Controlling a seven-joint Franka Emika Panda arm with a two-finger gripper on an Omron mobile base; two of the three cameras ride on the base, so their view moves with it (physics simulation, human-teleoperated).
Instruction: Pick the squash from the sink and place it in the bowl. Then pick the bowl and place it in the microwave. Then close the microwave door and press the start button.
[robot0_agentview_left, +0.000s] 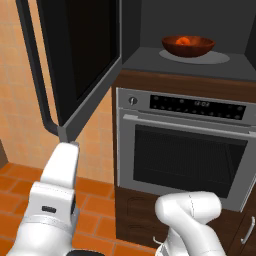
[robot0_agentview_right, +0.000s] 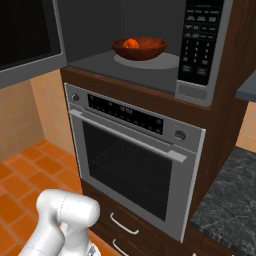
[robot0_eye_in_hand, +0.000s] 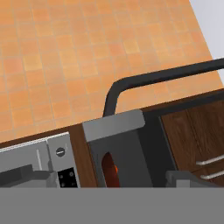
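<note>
We see 2 steps done: the squash (robot0_agentview_right: 131, 44) lies in the bowl (robot0_agentview_right: 139, 48), inside the microwave (robot0_agentview_left: 200, 65), up beyond our pincer (robot0_agentview_left: 66, 146). The microwave door (robot0_agentview_left: 80, 60) above it stands open; closing and start remain. Its opening we cannot tell.

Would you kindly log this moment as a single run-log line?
squash: in bowl | bowl: inside microwave | microwave door: open | gripper: at door's lower corner, state unclear | next: close door

Microwave door (robot0_eye_in_hand: 131, 144) edge-on, bar handle (robot0_eye_in_hand: 162, 78) over orange tiled wall (robot0_eye_in_hand: 65, 52), oven panel (robot0_eye_in_hand: 39, 157) at left
</note>
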